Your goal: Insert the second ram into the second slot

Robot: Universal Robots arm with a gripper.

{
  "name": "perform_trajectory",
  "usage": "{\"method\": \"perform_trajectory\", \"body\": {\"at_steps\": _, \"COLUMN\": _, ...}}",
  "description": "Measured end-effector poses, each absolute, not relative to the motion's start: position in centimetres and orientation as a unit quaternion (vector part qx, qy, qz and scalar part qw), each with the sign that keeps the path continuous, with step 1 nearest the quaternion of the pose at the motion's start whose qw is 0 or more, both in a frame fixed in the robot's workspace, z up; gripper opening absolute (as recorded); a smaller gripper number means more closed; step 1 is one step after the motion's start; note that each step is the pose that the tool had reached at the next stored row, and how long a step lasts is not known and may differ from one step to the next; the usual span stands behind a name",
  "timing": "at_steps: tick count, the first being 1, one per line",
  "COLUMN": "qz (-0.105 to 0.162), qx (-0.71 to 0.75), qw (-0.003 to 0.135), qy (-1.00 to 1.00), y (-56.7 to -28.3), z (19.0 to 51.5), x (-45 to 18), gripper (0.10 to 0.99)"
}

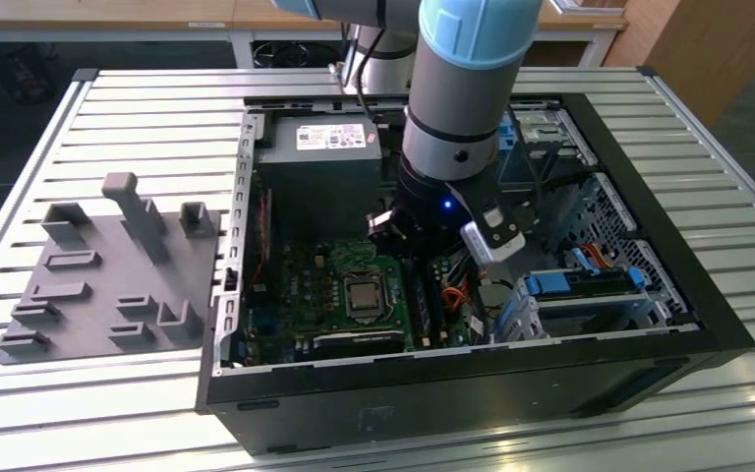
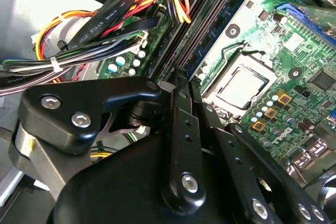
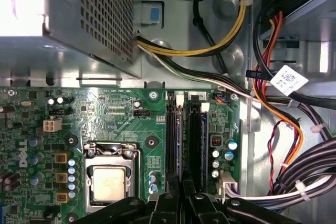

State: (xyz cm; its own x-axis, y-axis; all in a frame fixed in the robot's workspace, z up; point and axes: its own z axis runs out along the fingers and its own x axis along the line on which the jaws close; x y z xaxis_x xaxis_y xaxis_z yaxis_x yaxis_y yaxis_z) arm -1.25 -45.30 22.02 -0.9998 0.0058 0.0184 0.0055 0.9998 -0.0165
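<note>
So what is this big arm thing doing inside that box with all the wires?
That is a robot arm reaching into an open computer case that lies on a slatted table. One picture is taken from outside. The other two come from cameras riding on the arm's wrist, looking down past its black gripper. They show the green motherboard, its long black memory slots and coloured cables. The gripper sits right over those slots. A grey holder tray rests beside the case.

Even daylight, blown-out glare on power supply [image 3: 31, 14]
</note>
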Motion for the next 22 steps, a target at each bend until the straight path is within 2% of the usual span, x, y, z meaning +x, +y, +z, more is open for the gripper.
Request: {"method": "perform_trajectory", "body": {"at_steps": 22, "qz": 0.008, "qx": -0.008, "qw": 0.009, "qy": -1.000, "y": -45.15, "z": 21.66, "x": -1.21, "gripper": 0.137}}
